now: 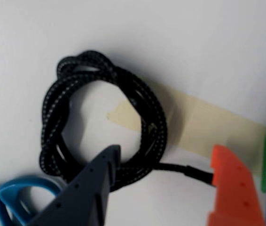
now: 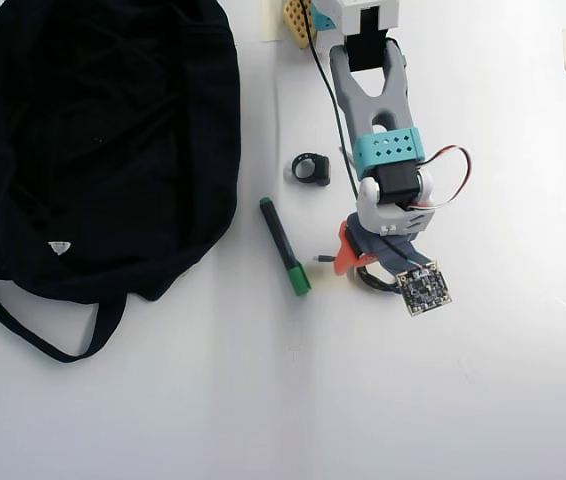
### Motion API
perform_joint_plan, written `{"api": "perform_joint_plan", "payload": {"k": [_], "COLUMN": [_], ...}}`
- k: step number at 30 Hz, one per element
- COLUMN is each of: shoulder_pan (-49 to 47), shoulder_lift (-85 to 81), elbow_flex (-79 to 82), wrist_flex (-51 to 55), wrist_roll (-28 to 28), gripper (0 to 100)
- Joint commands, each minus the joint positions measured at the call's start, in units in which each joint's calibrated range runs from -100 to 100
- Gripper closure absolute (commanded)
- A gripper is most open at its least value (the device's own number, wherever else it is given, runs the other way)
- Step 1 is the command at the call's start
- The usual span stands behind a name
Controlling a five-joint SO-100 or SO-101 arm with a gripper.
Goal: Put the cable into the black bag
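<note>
While the cable (image 1: 105, 115) lies on the white table (image 2: 503, 400), nothing of your task is finished: it has not been lifted, and the black bag (image 2: 103, 140) sits well apart from it. Your gripper (image 1: 163, 157) hangs low over the coil with its jaws partly open and holding nothing. In the wrist view the dark grey finger (image 1: 88, 188) comes in at about 7 o'clock, its tip over the lower rim of the coil, while the orange finger (image 1: 231, 188) stands at about 4 o'clock, just beside the straight tail. Whether either finger touches the cord, you cannot tell. What is left, by my reckoning: close on the cord, lift it, carry it across and release it into the bag.

The cable itself is a braided black cord with pale flecks, wound in a loose round coil of several turns, knotted or doubled over at about 11 o'clock. One short straight end runs out toward 4 o'clock. It lies partly over a strip of beige tape (image 1: 203, 127).

Seen from overhead, the arm hides most of the coil; the bag fills the 10 o'clock part of the table, with a green marker (image 2: 285, 246) and a small black ring (image 2: 311, 168) between bag and arm. Blue scissor handles (image 1: 15, 197) show at 8 o'clock in the wrist view.
</note>
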Motion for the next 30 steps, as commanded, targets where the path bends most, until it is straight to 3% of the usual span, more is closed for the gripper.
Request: {"api": "perform_joint_plan", "payload": {"k": [1,30], "shoulder_pan": [0.95,-0.54], "shoulder_lift": [-0.64,2.26], "elbow_flex": [-1.88,-3.94], "wrist_flex": [-0.84,-0.84], "wrist_roll": [0.34,0.45], "gripper": [74,73]}}
